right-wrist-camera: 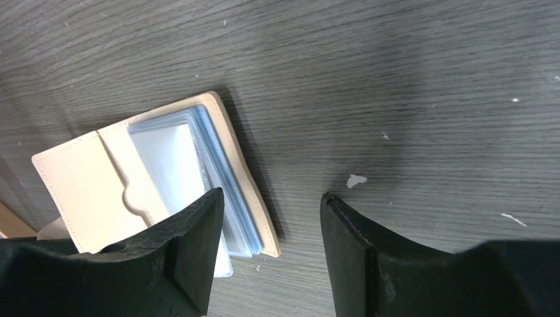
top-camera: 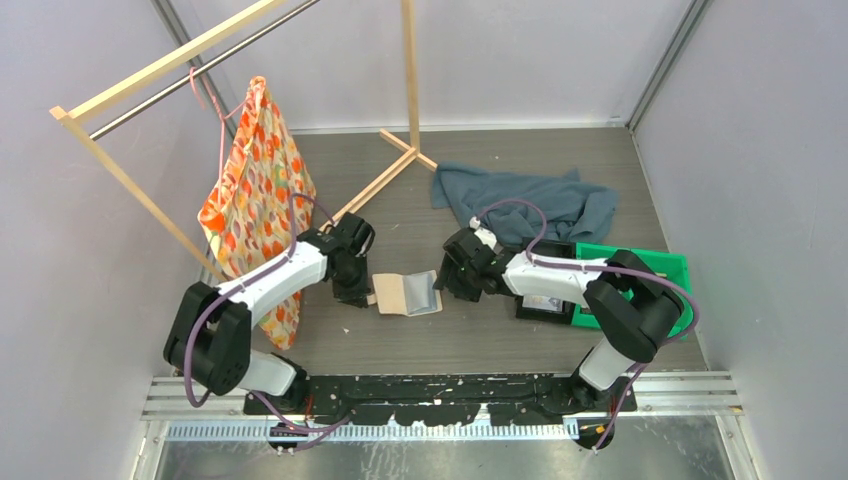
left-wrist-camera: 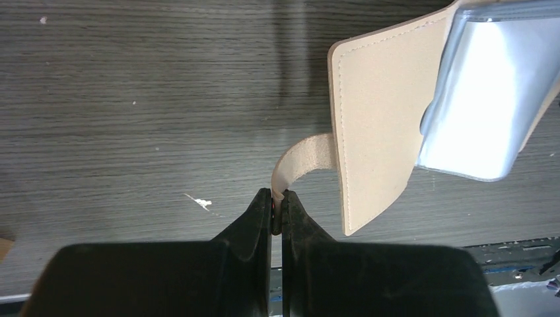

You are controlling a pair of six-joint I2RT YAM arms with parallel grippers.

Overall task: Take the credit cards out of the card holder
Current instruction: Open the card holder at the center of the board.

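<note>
The tan card holder [top-camera: 408, 294] lies open on the table between my two grippers, its pale blue-grey pockets [right-wrist-camera: 165, 155] facing up. My left gripper [left-wrist-camera: 277, 198] is shut on the holder's curved side tab [left-wrist-camera: 300, 157] at its left edge. My right gripper [right-wrist-camera: 272, 193] hangs open over the holder's right edge: one finger is above the pockets, the other above bare table. No credit cards show in the pockets. A glossy grey rectangle [top-camera: 547, 303] lies in the black tray; I cannot tell whether it is a card.
The black tray [top-camera: 530, 313] sits under my right arm, with a green bin [top-camera: 660, 265] beside it. A blue-grey towel [top-camera: 530, 200] lies crumpled behind. A wooden rack [top-camera: 410, 80] stands at the back, an orange patterned cloth [top-camera: 255, 190] hanging from it.
</note>
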